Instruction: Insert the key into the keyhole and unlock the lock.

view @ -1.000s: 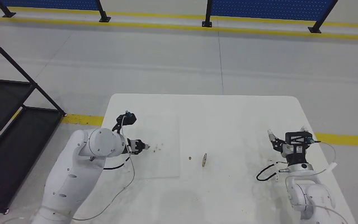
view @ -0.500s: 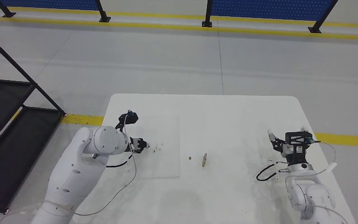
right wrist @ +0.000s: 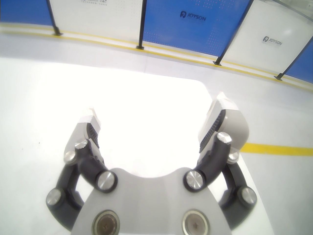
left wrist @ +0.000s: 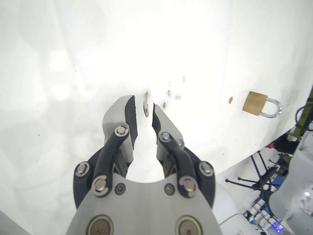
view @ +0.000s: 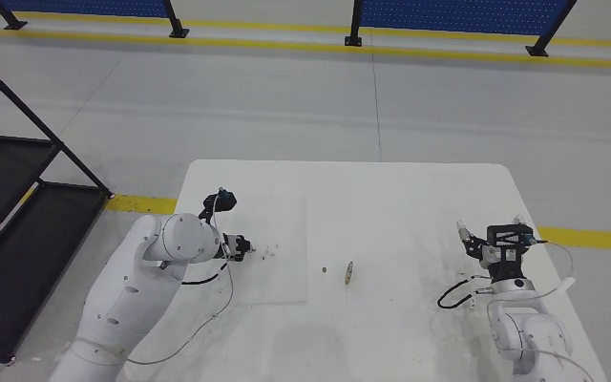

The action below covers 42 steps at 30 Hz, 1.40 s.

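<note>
white table point(view: 410, 201). right gripper point(right wrist: 157, 108) wide open over its right side. left gripper point(left wrist: 143, 102) narrowly open, low. padlock point(left wrist: 255, 103) lies flat mid-table. key point(left wrist: 146, 104) flat between left jaws, ungripped. step: key pickup; next: pinch squarely, lift.

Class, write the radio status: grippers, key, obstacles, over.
Left gripper open, straddling small flat silver key. Right gripper open, empty. Brass padlock, silver shackle, lying apart; small grey specks between.

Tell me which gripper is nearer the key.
Left. The left gripper straddles the key, a finger on each side; the right gripper sits open far across the table.
</note>
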Each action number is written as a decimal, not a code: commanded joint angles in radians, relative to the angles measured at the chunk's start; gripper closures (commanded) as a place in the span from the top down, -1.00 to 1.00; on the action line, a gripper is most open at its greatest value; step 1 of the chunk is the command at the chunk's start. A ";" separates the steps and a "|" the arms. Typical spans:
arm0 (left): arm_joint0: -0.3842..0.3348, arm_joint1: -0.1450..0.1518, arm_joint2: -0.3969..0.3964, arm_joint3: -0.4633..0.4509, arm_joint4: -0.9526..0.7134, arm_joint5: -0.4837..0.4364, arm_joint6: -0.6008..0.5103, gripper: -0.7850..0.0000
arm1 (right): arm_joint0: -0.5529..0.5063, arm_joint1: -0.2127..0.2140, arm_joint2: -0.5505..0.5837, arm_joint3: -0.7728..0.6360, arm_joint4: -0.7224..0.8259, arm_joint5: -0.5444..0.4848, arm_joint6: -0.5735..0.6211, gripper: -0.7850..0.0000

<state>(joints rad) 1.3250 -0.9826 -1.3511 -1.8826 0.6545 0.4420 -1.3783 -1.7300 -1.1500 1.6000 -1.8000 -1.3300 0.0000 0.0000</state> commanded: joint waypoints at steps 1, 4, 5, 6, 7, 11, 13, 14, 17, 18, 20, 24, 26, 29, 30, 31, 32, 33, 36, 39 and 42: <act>-0.004 0.002 0.005 0.005 -0.004 0.003 0.003 -0.58 | 0.000 0.000 0.000 0.000 0.000 0.000 0.000 1.00; -0.010 0.007 0.013 0.010 -0.009 0.008 0.008 -0.58 | 0.000 0.000 0.000 0.000 0.000 0.000 0.000 1.00; -0.011 0.008 0.015 0.011 -0.011 0.009 0.009 -0.59 | 0.000 0.000 0.000 0.000 0.000 0.000 0.000 1.00; -0.012 0.009 0.017 0.012 -0.015 0.011 0.011 -0.60 | 0.000 0.000 0.000 0.000 0.000 0.000 0.000 1.00; -0.013 0.011 0.019 0.013 -0.020 0.011 0.011 -0.60 | 0.000 0.000 0.000 0.000 0.000 0.000 0.000 1.00; -0.017 0.017 0.030 0.015 -0.028 0.017 0.017 -0.62 | 0.000 0.000 0.000 0.000 0.000 0.000 0.000 1.00; -0.020 0.020 0.035 0.017 -0.032 0.020 0.020 -0.61 | 0.000 0.000 0.000 0.000 0.000 0.000 0.000 1.00; -0.022 0.021 0.037 0.017 -0.034 0.022 0.022 -0.61 | 0.000 0.000 0.000 0.000 0.000 0.000 0.000 1.00; -0.027 0.026 0.046 0.020 -0.041 0.025 0.025 -0.62 | 0.000 0.000 0.000 0.000 0.000 0.000 0.000 1.00; -0.029 0.027 0.050 0.023 -0.043 0.028 0.028 -0.64 | 0.000 0.000 0.000 0.000 0.000 0.000 0.000 1.00; -0.033 0.030 0.056 0.026 -0.044 0.031 0.031 -0.72 | 0.000 0.000 0.000 0.000 0.000 0.000 0.000 1.00; -0.038 0.036 0.067 0.025 -0.052 0.038 0.038 -1.00 | 0.000 0.000 0.000 0.000 0.000 0.000 0.000 1.00; -0.041 0.040 0.072 0.021 -0.051 0.037 0.037 -1.00 | 0.000 0.000 0.000 0.000 0.000 0.000 0.000 1.00; -0.043 0.047 0.074 0.013 -0.044 0.036 0.036 -1.00 | 0.000 0.000 0.000 0.000 0.000 0.000 0.000 1.00; -0.045 0.050 0.075 0.006 -0.030 0.035 0.035 -1.00 | 0.000 0.000 0.000 0.000 0.000 0.000 0.000 1.00; -0.046 0.052 0.076 -0.004 -0.012 0.034 0.034 -1.00 | 0.000 0.000 0.000 0.000 0.000 0.000 0.000 1.00; -0.045 0.055 0.076 -0.009 -0.003 0.033 0.033 -1.00 | 0.000 0.000 0.000 0.000 0.000 0.000 0.000 1.00; -0.044 0.057 0.074 -0.014 -0.003 0.030 0.030 -1.00 | 0.000 0.000 0.000 0.000 0.000 0.000 0.000 1.00; -0.045 0.065 0.073 -0.033 0.029 0.006 0.006 -1.00 | 0.000 0.000 0.000 0.000 0.000 0.000 0.000 1.00; -0.042 0.073 0.070 -0.047 0.068 -0.019 -0.019 -1.00 | 0.000 0.000 0.000 0.000 0.000 0.000 0.000 1.00; -0.039 0.079 0.070 -0.059 0.111 -0.046 -0.046 -1.00 | 0.000 0.000 0.000 0.000 0.000 0.000 0.000 1.00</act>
<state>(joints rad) 1.2853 -0.9058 -1.2825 -1.9371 0.7460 0.4058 -1.4143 -1.7300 -1.1500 1.6000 -1.8000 -1.3300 0.0000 0.0000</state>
